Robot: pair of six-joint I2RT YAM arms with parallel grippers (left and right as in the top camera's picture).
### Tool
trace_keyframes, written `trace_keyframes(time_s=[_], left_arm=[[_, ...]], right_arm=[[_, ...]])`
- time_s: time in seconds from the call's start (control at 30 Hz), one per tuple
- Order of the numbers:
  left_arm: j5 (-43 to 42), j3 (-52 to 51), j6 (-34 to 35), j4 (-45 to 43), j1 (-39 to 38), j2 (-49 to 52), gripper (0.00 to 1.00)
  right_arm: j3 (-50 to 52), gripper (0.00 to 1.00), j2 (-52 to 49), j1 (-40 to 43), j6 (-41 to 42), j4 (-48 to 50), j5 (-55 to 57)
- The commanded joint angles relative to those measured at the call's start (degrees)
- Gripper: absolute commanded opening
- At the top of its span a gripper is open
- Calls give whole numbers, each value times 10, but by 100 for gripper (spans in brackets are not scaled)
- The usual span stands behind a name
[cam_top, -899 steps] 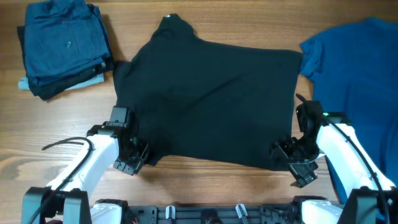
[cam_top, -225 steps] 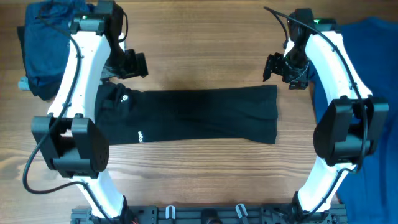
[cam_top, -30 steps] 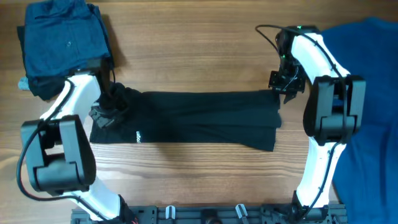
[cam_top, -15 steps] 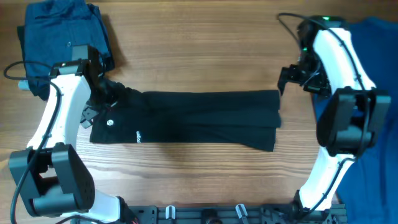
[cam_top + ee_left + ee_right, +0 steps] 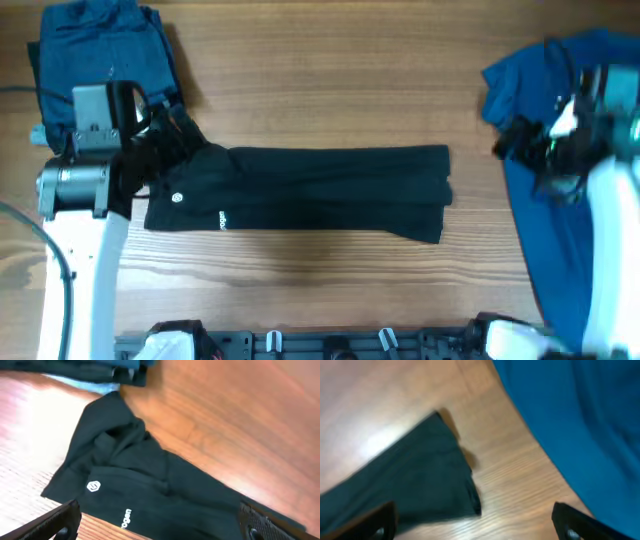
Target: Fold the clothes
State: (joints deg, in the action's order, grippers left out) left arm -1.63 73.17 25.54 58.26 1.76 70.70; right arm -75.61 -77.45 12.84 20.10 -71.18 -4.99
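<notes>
Black T-shirt (image 5: 320, 190), folded into 1 long band, lies across the table (image 5: 320, 290); crosswise folds remain, I judge. My left gripper (image 5: 160, 521) and right gripper (image 5: 472, 521) hang near its 2 ends, fingers wide apart, empty. Dark blue stack (image 5: 100, 70) looks done; bright blue T-shirt (image 5: 580, 150) lies unfolded

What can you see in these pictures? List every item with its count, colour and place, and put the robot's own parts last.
black T-shirt: one, black with small white marks, folded into a long band across the table's middle
dark blue clothes: one folded pile, far left corner
bright blue T-shirt: one, spread flat at the right edge
table: one, brown wood, under everything
left arm, right arm: two, white, at the table's sides
left claw: one, black, open, above the shirt's left end
right claw: one, black, open, over the bright blue T-shirt's edge
</notes>
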Motion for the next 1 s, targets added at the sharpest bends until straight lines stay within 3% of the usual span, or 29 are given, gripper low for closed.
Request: trace_keyframes(time_s=[0.0,0.13,0.27,0.7,0.97], left_arm=[[-5,3,-11,1,-17,0,100],[-5,2,-11,29,-17,12,100],[-5,2,-11,35,-17,12,100],[-5,2,-11,39,-17,12,100],[-5,2,-11,42,-17,12,100]], right_arm=[[171,100,87,-1,10,98,-28],[294,100,65,-1,-53,246,-191],[310,100,-18,-1,-64,302,-227],[310,100,-205,-1,-123,405,-299],[311,100,-330,-6,-124,407,-369]])
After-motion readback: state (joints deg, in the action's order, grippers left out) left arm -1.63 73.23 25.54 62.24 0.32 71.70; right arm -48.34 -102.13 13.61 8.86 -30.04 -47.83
